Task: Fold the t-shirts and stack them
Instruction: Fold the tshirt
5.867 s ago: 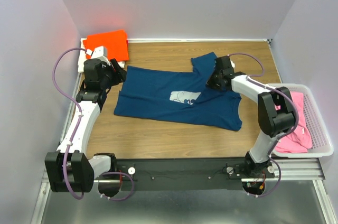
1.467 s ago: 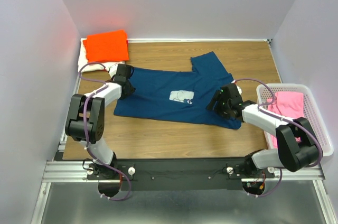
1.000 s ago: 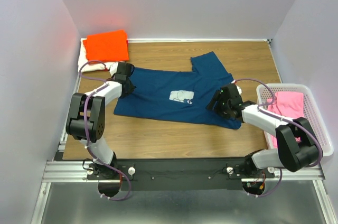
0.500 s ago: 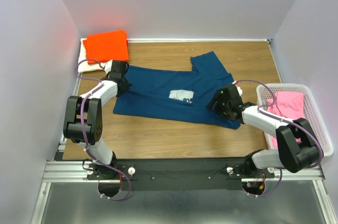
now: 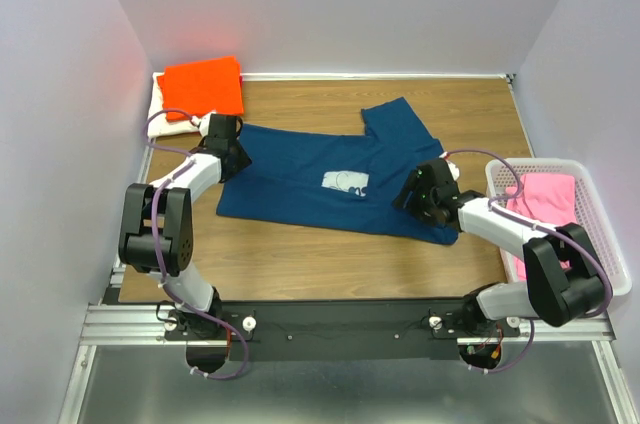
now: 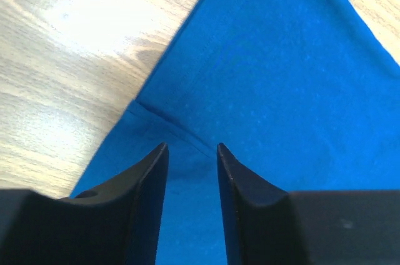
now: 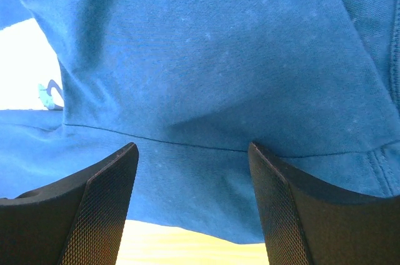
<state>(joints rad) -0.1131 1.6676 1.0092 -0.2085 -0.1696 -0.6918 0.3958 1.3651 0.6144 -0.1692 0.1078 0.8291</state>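
Wooden tabletop, from above: we see the navy blue cloth t-shirt lying flat, long axis nine to three, between our arms. Left wrist: left jaws half apart, empty, crease at twelve. Right wrist: right jaws wide, empty, crease at twelve.

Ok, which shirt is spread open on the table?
The navy blue shirt with the white chest print. The orange shirt sits folded at the far left corner; the pink shirt is bunched in the basket.
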